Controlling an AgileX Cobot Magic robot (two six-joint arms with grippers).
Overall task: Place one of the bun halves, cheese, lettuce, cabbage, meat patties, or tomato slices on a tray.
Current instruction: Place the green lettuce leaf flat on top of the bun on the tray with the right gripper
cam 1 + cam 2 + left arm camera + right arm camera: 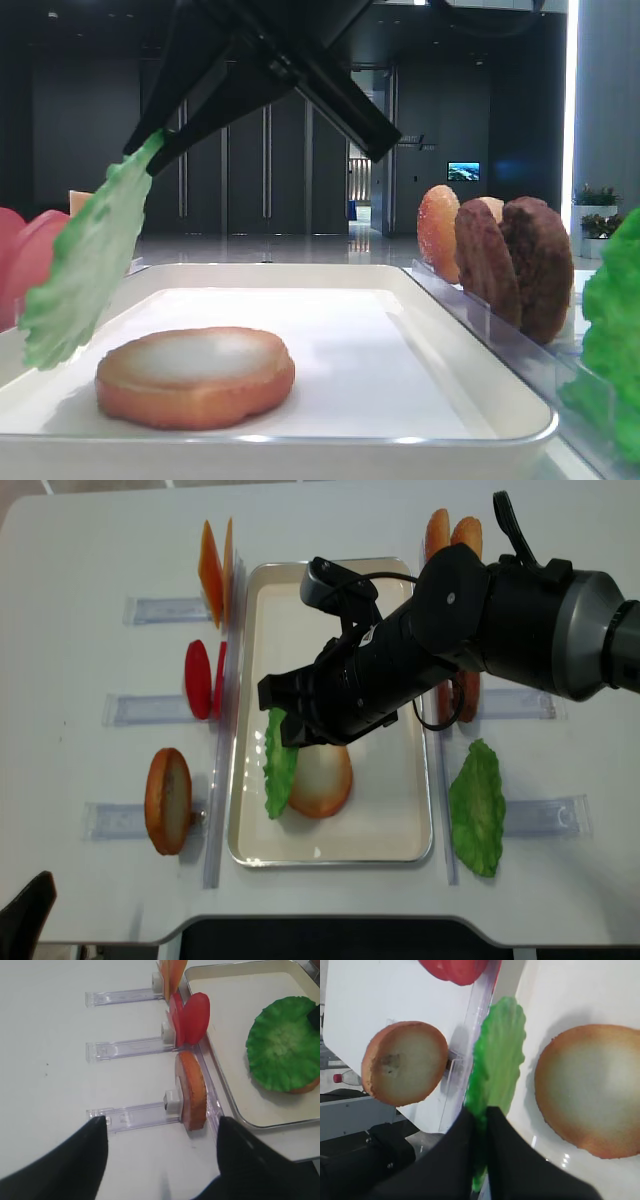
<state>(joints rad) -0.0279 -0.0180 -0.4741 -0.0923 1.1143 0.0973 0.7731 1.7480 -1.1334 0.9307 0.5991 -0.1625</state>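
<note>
Right gripper (285, 723): clenched on the lettuce leaf (280, 765), holding its top edge.
Lettuce leaf: hanging above the tray (405, 810), at 9 o'clock of the bun half (320, 780) lying there.
Left gripper (160, 1160): released, empty.

green lettuce (280, 764) hanging edge-down, beside bun half (320, 780) on tray (400, 810)

Two lettuce leaves (281, 764) show, two tomato slices (198, 679) and two cheese slices (211, 573). Four bun halves (320, 781) can be counted, and one white tray (400, 810). Two meat patties (540, 265) stand in their rack.
</note>
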